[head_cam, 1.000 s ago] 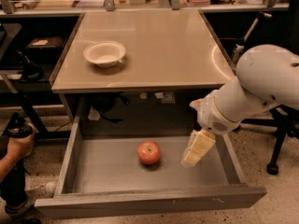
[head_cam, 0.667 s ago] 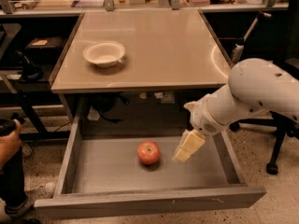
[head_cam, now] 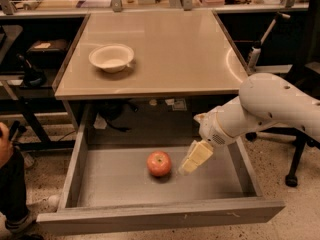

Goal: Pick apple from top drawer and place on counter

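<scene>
The red-orange apple (head_cam: 159, 163) lies on the flat grey bottom of the open top drawer (head_cam: 115, 181), near its middle. My gripper (head_cam: 192, 160) hangs inside the drawer just right of the apple, pale fingers pointing down and left, a small gap from the fruit. It holds nothing. The white arm reaches in from the right. The beige counter (head_cam: 175, 54) sits above the drawer.
A white bowl (head_cam: 111, 58) stands on the counter's left side. A person's arm and leg show at the left edge (head_cam: 7, 169). An office chair base (head_cam: 295, 159) stands at the right. Shelves with clutter run along the back.
My gripper has moved left inside the drawer, closing in on the apple. The apple has not moved.
</scene>
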Robot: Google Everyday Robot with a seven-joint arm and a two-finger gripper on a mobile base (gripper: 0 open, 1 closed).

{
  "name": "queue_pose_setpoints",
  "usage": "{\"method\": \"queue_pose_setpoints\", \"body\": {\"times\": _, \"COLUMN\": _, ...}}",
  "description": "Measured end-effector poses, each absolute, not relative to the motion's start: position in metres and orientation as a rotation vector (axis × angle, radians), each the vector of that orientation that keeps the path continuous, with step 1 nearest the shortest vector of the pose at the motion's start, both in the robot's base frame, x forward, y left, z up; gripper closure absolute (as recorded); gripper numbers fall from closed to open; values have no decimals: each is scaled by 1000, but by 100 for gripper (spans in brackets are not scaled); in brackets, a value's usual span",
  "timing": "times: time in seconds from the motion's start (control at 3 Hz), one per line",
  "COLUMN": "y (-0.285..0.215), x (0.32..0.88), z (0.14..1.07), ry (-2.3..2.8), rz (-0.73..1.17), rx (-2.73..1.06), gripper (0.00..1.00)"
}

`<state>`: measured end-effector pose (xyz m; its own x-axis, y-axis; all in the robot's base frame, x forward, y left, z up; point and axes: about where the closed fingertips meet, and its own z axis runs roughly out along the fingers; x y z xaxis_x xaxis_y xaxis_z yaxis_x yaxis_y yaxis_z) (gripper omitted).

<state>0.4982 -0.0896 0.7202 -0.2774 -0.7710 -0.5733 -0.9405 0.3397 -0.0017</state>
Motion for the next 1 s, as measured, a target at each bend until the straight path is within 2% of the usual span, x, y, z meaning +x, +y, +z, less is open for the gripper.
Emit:
{"method": "queue_pose_setpoints", "body": {"times": 0.67, "y": -67, "x": 501, "z": 658, "ry": 2122, "rz": 583, "rx": -1424, "gripper": 0}}
{"method": "queue_pose_setpoints", "body": {"times": 1.0, "y": -67, "x": 501, "z": 658, "ry": 2122, "rz": 584, "rx": -1425, "gripper": 0}}
